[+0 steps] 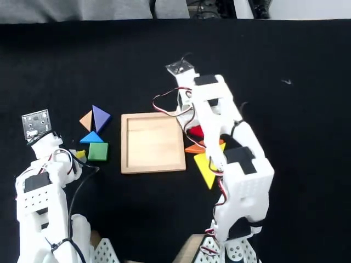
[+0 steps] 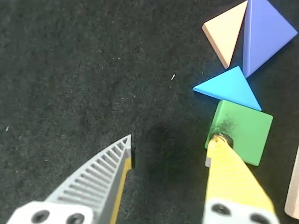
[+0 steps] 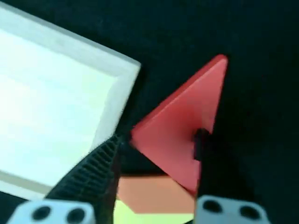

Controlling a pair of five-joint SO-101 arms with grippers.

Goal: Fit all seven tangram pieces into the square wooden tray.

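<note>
1 red triangle [image 3: 180, 121] between open fingers of right hand [image 3: 159, 137] beside tray [image 3: 103, 58] edge | left hand [image 2: 173, 140] spread

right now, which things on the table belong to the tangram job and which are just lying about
Job: square wooden tray; tan triangle, purple triangle, blue triangle, green square left of it; red triangle, orange piece, yellow triangle right of it.
Not part of it: black table cover; grey strip beyond its far edge.
</note>
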